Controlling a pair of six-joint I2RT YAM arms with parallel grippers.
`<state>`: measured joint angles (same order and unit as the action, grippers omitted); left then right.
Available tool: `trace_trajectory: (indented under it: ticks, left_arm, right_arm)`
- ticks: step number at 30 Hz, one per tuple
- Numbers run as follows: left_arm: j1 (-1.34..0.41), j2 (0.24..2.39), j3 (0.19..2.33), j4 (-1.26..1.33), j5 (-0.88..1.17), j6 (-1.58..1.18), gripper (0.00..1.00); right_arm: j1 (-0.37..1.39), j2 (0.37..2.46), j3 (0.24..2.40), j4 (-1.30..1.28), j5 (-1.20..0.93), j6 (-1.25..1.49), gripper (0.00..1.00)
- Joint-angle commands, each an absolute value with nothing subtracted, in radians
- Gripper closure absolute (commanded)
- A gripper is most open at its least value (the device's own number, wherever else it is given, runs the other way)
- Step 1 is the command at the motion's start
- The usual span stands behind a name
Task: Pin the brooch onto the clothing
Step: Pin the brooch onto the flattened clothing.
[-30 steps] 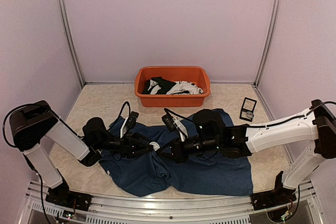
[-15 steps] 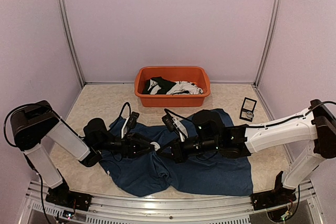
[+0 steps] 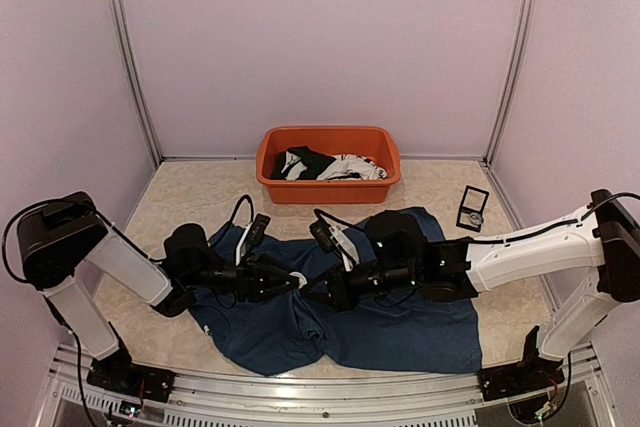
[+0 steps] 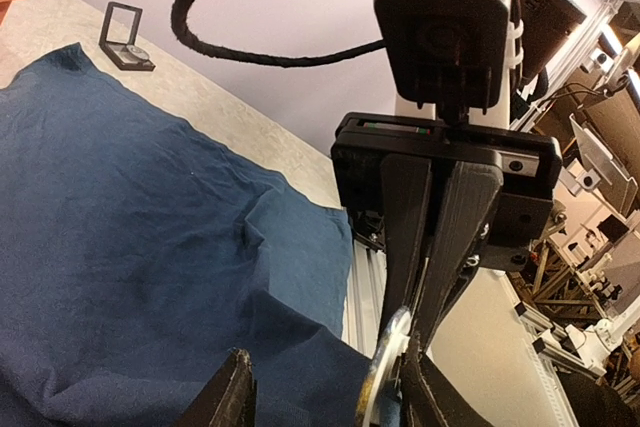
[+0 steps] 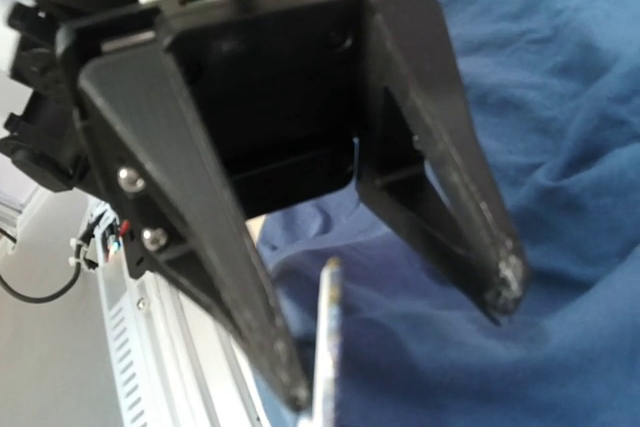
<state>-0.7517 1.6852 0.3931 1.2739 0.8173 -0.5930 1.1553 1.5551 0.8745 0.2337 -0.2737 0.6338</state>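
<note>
The clothing (image 3: 400, 332), a dark navy T-shirt, lies spread and rumpled on the table between the arms. Over its raised middle fold my two grippers meet tip to tip. My right gripper (image 3: 312, 290) is shut on the brooch (image 3: 297, 276), a small white disc that shows edge-on in both wrist views. In the left wrist view its closed fingertips (image 4: 408, 327) pinch the brooch (image 4: 383, 382) just above the clothing (image 4: 120, 227). My left gripper (image 4: 330, 387) is open, its jaws astride the brooch and the fabric. From the right wrist, the left gripper (image 5: 398, 347) faces the camera with the brooch (image 5: 326, 347) between its fingers.
An orange tub (image 3: 328, 190) holding black and white garments (image 3: 325, 165) stands at the back, behind the shirt. A small black framed box (image 3: 472, 207) lies at the right, off the shirt's corner. An aluminium rail (image 3: 300, 392) runs along the near edge.
The left arm has slid slightly right toward the brooch and its jaws have narrowed a little. The right gripper has stayed shut on the brooch, almost still.
</note>
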Motion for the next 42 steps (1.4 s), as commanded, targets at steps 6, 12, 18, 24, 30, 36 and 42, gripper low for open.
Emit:
trace_trajectory:
  ticks: [6,12,18,24,30,36,42]
  left_arm:
    - [-0.786,1.631,0.434,1.087,0.721,-0.488,0.54]
    - [-0.76,1.605,0.438,1.027,0.774,-0.471,0.55]
    - [-0.732,1.567,0.45,0.938,0.857,-0.436,0.54]
    - [-0.73,1.558,0.469,0.87,0.852,-0.416,0.54]
    - [-0.73,1.584,0.475,0.889,0.834,-0.439,0.57]
    - [-0.73,1.579,0.483,0.841,0.777,-0.431,0.6]
    - [-0.732,1.582,0.494,0.817,0.802,-0.414,0.6]
  right_arm:
    - [1.18,1.557,0.914,0.267,-0.314,0.623,1.0]
    - [1.181,1.544,0.907,0.263,-0.303,0.622,1.0]
    - [1.181,1.531,0.904,0.253,-0.294,0.62,1.0]
    - [1.181,1.532,0.906,0.255,-0.297,0.62,1.0]
    - [1.181,1.537,0.912,0.256,-0.303,0.619,1.0]
    - [1.181,1.54,0.923,0.251,-0.315,0.615,1.0]
    - [1.181,1.545,0.935,0.239,-0.315,0.607,1.0]
